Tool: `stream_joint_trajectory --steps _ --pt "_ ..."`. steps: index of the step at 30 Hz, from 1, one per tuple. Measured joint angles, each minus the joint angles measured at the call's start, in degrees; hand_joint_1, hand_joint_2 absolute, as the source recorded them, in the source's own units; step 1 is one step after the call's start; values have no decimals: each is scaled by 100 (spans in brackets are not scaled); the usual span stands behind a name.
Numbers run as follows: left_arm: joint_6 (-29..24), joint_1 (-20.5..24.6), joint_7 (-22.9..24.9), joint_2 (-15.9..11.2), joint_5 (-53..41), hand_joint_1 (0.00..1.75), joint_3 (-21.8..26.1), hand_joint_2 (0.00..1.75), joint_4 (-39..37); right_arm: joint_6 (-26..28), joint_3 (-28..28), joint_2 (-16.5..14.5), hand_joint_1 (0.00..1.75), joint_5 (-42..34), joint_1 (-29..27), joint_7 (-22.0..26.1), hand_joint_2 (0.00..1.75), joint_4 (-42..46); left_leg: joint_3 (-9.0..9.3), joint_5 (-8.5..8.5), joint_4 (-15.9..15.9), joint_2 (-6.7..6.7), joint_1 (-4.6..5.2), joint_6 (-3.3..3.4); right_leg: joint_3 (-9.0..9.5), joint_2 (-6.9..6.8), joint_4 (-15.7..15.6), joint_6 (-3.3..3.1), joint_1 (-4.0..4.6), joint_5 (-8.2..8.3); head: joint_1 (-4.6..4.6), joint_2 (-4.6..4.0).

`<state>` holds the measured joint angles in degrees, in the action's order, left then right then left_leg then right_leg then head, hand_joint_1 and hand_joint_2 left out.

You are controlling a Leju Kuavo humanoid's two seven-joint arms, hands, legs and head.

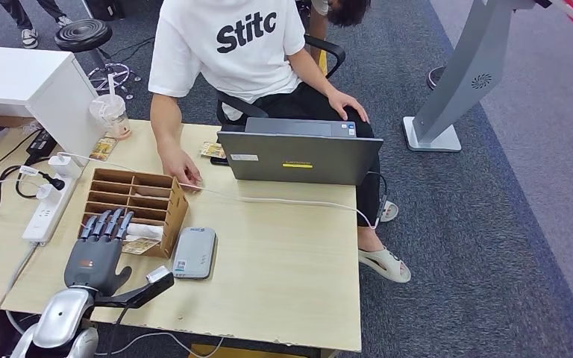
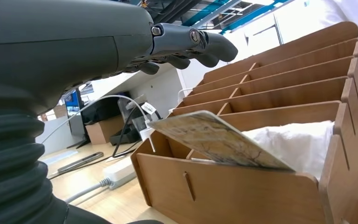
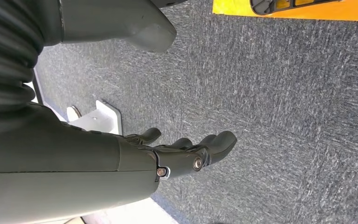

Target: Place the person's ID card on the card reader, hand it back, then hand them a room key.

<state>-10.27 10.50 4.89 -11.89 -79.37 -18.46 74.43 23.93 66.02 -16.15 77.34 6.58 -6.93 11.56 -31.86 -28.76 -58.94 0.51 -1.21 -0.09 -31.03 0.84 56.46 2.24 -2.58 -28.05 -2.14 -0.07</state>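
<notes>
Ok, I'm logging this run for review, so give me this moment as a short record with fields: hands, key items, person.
left hand: open, fingers extended over the near edge of the wooden organizer, holding nothing
right hand: hangs over grey carpet, fingers loosely curled, holding nothing
card: patterned, leaning in the organizer's nearest slot
card reader: grey, flat on the table beside the organizer
person: seated behind the laptop, one hand resting on the table

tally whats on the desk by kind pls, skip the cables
laptop: 1
card reader: 1
wooden rack: 1
power strip: 1
drink cup: 1
cards: 3 (in the rack's front slot, by the cup, by the laptop)
total: 8
</notes>
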Motion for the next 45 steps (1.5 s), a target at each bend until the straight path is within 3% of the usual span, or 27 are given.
stream_joint_trajectory --steps 1,5,7,36,45 --pt "-23 17 -10 4 1 43 0 175 -14 0 -7 0 0 2 0 0 175 0 0 0 0 0 0 0 0 0 0 0 0 0 0 0" --pt "-92 99 -95 34 19 153 1 175 -58 -1 -39 0 0 4 0 0 175 0 0 0 0 0 0 0 1 0 0 0 0 0 -1 0" --pt "-108 122 -139 52 35 172 1 175 -67 -2 -50 0 0 4 0 1 175 0 0 0 0 0 0 0 1 1 0 0 0 0 -1 0" --pt "-258 164 -309 164 140 175 -1 175 -88 -4 -119 0 0 24 1 44 175 0 0 0 0 0 0 0 0 0 0 0 0 0 0 0" --pt "-805 239 -275 164 243 175 125 175 5 6 -119 1 0 11 1 44 175 0 0 1 0 0 0 0 1 1 1 0 0 1 -1 0"
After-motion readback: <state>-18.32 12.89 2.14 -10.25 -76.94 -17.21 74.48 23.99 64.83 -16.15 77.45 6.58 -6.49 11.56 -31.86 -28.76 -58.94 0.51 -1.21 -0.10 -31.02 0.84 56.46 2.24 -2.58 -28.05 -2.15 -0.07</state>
